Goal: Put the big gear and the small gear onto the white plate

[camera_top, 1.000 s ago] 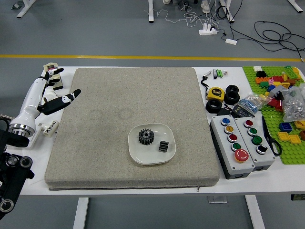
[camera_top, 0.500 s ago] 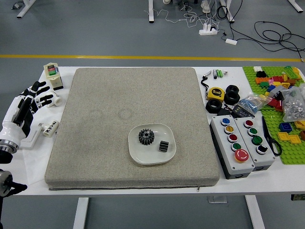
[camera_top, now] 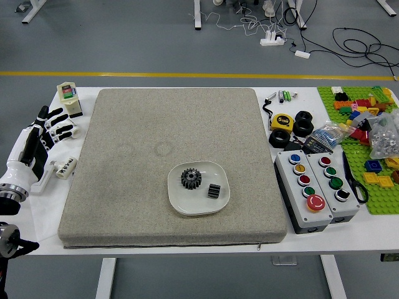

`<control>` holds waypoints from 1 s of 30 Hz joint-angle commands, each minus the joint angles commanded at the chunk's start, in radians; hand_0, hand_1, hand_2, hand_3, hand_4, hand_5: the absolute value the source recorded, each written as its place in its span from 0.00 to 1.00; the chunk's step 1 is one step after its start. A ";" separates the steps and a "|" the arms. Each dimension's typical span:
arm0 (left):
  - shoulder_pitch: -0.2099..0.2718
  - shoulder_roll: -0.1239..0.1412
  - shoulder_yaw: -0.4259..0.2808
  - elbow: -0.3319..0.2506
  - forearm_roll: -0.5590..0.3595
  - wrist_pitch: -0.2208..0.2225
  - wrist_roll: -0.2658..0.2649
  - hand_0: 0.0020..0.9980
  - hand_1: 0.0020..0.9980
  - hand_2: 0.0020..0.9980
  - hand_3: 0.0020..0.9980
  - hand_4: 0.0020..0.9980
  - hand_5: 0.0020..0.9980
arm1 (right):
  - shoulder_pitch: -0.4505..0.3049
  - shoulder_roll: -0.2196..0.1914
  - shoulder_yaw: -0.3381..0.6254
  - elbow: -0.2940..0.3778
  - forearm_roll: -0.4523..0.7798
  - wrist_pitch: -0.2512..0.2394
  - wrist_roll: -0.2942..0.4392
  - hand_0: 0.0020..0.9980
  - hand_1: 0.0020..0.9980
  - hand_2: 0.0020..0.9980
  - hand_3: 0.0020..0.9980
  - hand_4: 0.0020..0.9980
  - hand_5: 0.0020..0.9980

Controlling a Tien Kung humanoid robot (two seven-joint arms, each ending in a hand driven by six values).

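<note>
White plate [camera_top: 198, 204] holds big gear [camera_top: 191, 179] and small gear [camera_top: 214, 191], apart, inside rim.

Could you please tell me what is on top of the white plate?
The white plate holds the big gear, toothed rim showing, and the small gear to its right, nearer the robot. The patches of plate directly beneath both gears are covered.

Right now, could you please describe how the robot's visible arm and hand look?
The left hand is black and white, with jointed fingers. Next come a rounded white shell, a silvery ring and black arm parts.
</note>
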 joint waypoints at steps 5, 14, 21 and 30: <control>-0.005 -0.001 0.017 0.002 0.001 -0.006 0.000 0.71 0.74 0.83 0.80 0.92 0.94 | 0.004 0.000 -0.002 0.000 0.003 0.000 0.000 0.61 0.61 0.70 0.57 0.78 0.72; 0.002 -0.002 0.082 -0.001 -0.039 0.066 -0.028 0.80 0.83 0.91 0.85 0.92 0.94 | 0.007 -0.001 0.000 0.000 -0.002 0.002 -0.002 0.61 0.61 0.70 0.57 0.78 0.72; 0.001 -0.002 0.110 0.001 -0.048 0.070 -0.031 0.82 0.86 0.93 0.86 0.92 0.94 | 0.008 -0.001 0.000 0.000 -0.002 0.003 -0.001 0.61 0.61 0.70 0.57 0.78 0.72; -0.003 -0.003 0.122 0.007 -0.044 0.037 -0.015 0.84 0.88 0.93 0.86 0.92 0.96 | 0.010 -0.001 -0.002 0.000 -0.001 0.003 -0.002 0.61 0.61 0.70 0.57 0.78 0.72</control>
